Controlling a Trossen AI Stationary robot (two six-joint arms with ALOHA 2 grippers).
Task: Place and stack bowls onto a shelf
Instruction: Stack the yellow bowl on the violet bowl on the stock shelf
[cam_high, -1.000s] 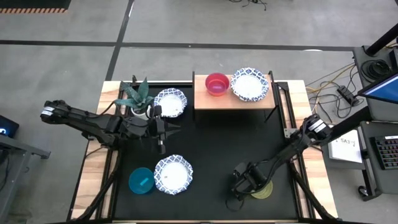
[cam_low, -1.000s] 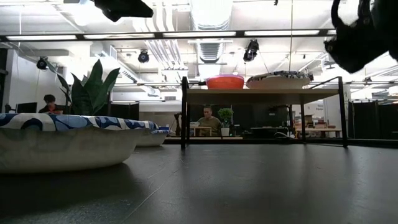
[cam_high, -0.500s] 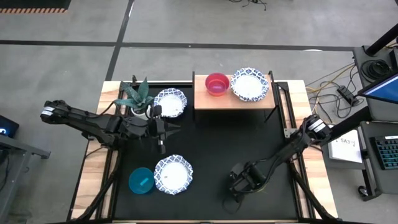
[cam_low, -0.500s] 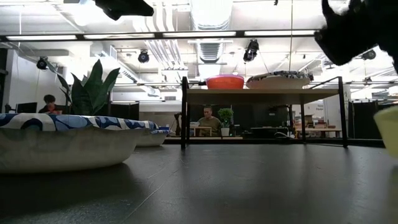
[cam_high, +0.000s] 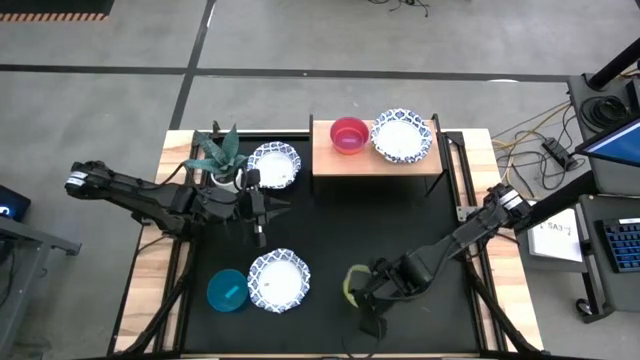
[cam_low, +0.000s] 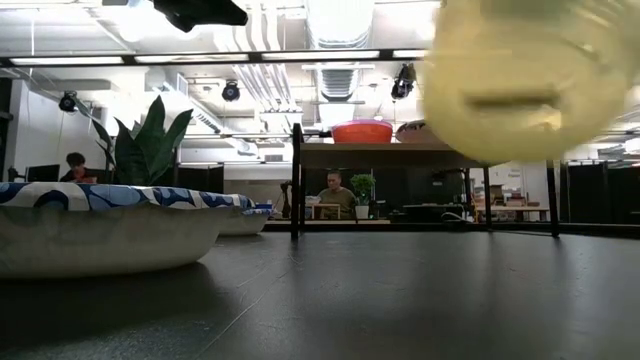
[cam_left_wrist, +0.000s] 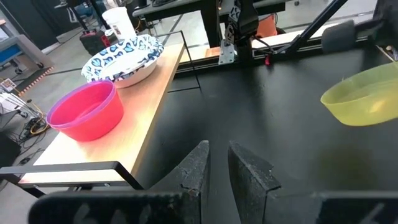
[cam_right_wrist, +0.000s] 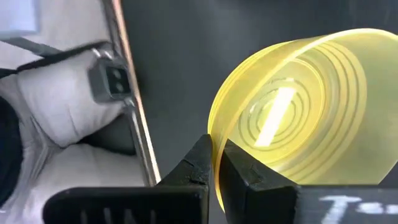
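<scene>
The yellow-green bowl (cam_high: 351, 283) hangs above the table's near middle, with my right gripper (cam_right_wrist: 216, 163) shut on it. It fills the low view's upper right (cam_low: 525, 80). On the shelf (cam_high: 375, 162) at the far edge rest a red bowl (cam_high: 349, 135) and a blue-patterned white bowl (cam_high: 402, 136). Two more patterned bowls (cam_high: 273, 165) (cam_high: 278, 281) and a teal bowl (cam_high: 227, 291) sit on the table's left half. My left gripper (cam_high: 258, 208) hovers between them, its fingers (cam_left_wrist: 198, 167) close together with nothing between. My right gripper pinches the yellow-green bowl's rim (cam_right_wrist: 217, 127), one finger inside the bowl and one outside its wall. The fingers come from the table's right side. The bowl is lifted clear of the table, with its mouth roughly upward in the left wrist view (cam_left_wrist: 364, 96).
A white pot with a spiky green plant (cam_high: 217, 155) stands at the far left beside a patterned bowl. The table's black middle and right part (cam_high: 400, 230) lie bare. People sit in the room beyond the shelf (cam_low: 331, 190).
My right gripper has shut on the yellow-green bowl, which lay on the table near its right front. It has carried the bowl up and toward the table's middle. The bowl is now clear of the table.
</scene>
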